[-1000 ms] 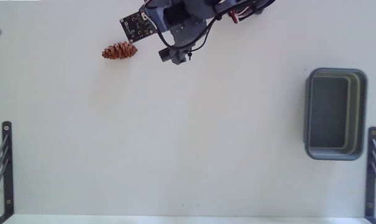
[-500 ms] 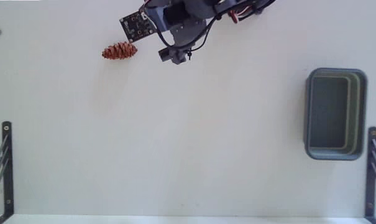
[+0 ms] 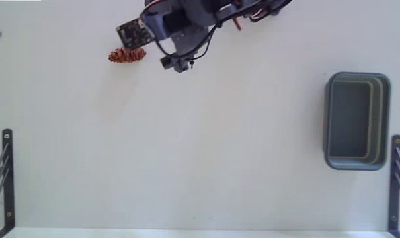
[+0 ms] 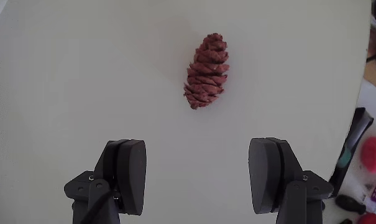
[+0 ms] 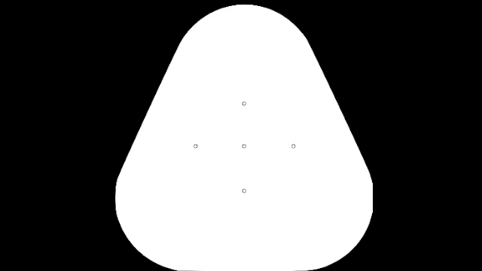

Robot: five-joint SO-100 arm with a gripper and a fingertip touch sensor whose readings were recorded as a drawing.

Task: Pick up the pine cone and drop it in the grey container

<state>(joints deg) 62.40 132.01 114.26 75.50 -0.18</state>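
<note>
Fingers (image 4: 127, 177) frame the bottom of the wrist view, two dark pads spread wide with bare white table (image 4: 69, 74) between them; the gripper (image 4: 199, 177) is fully open and holds nothing. Such a wide spread suits the cone, which looks narrower than the gap, so the pads should pass either side of it without knocking it.

Just ahead of the fingertips, a little toward the right-hand pad, lies the pine cone (image 4: 207, 72), reddish-brown and ridged, resting on its side on the table. Its long axis runs roughly away from the gripper, tilted slightly, so the pads would close across its narrow width, probably the steadier grip. Nothing touches it. In the fixed view the arm's head overhangs the pine cone (image 3: 127, 55) at the top of the table, with part of the cone hidden under the wrist board, which fits an approach from above rather than from the side.

Well away from the gripper, near the opposite edge of the table in the fixed view, sits the grey container (image 3: 357, 121), empty and open-topped. Its distance means a long carry across open table once the cone is gripped; the grasp itself is not yet made.
</note>
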